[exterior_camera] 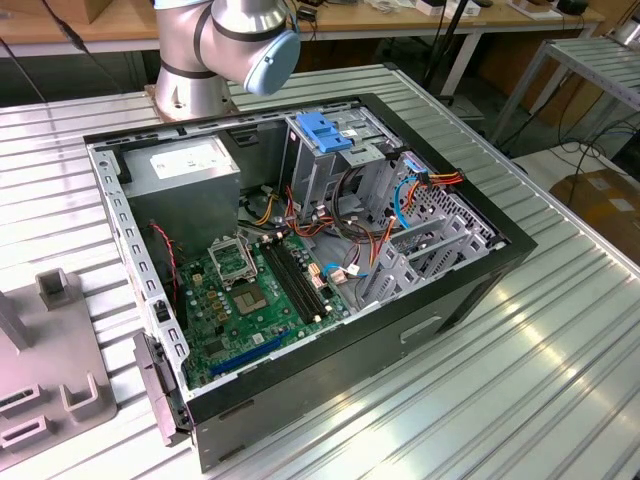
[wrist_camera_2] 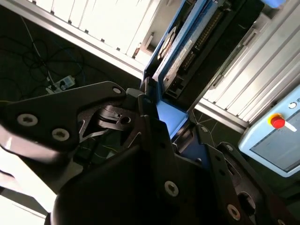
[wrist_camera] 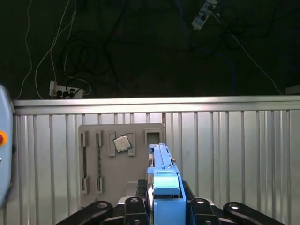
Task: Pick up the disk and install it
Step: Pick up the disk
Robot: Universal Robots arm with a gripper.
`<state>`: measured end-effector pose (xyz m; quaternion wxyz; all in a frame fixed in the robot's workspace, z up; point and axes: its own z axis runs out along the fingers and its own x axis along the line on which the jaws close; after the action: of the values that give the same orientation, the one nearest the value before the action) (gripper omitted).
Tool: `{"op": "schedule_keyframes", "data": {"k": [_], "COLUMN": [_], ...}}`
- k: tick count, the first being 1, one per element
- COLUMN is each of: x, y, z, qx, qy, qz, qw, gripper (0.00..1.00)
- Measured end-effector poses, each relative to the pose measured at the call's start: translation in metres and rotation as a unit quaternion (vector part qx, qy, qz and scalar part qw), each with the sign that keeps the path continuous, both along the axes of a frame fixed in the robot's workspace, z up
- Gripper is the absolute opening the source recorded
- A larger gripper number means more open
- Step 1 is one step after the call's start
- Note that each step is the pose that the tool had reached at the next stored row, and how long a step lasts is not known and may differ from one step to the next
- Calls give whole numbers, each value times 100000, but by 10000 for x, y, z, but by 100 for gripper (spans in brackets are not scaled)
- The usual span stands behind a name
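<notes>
Table: ribbed bare metal, satin, with streaky glare. Case: matt black outer skin, dull grey sheet metal inside. Motherboard: glossy green. Latch, at 12 o'clock in the case: smooth blue plastic. Arm: brushed silver metal with a glossy pale-blue cap. Fixture, at 8 o'clock from the case: matt grey plastic. Disk: smooth blue plastic rail. Gripper: matt black links, bright metal screws.

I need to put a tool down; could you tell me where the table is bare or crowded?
Bare table lies between the computer case and the edge on the exterior view's right. The grey fixture occupies the exterior view's left. Inside the case, cables crowd the drive cage. The gripper holds the disk.
</notes>
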<state>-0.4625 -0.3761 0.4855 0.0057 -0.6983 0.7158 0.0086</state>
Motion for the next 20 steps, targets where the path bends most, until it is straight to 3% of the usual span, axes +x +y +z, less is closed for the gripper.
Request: {"op": "schedule_keyframes", "data": {"k": [8, 14, 20], "x": [0, 1, 84], "y": [0, 0, 0], "z": [188, 194, 195], "qx": [3, 6, 1], "qy": [-6, -14, -6], "qz": [0, -1, 1], "qw": [100000, 100000, 100000], "gripper": [37, 37, 37]}}
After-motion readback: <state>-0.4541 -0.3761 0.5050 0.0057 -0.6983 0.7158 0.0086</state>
